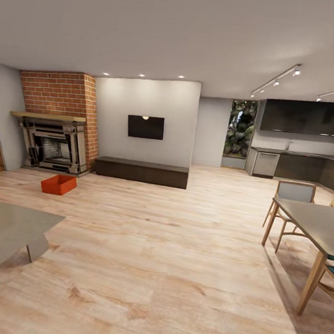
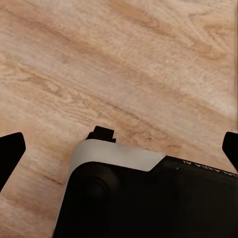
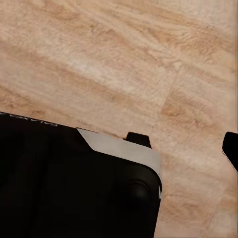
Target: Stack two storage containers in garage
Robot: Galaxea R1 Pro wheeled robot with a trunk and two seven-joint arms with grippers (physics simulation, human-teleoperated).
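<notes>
Clearly far off, one orange-red storage container (image 1: 58, 184) sits on the living room's wood-plank floor (image 1: 168, 268) before the fireplace (image 1: 53, 144), ahead and to the left, nearer the left arm's side; its long axis is hard to judge. Both wrist views show dark fingers (image 2: 11, 151) spread wide, holding nothing. Lettering on the robot's base (image 2: 148, 198) is unreadable.

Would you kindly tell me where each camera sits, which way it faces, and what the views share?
Head view: on the robot's head, facing across the living room to the fireplace and one storage container.
Left wrist view: on the left arm, facing down at the wood-plank floor; the left end effector and robot's base show.
Right wrist view: on the right arm, facing down likewise; a fingertip shows.
Shared: the plank floor.
</notes>
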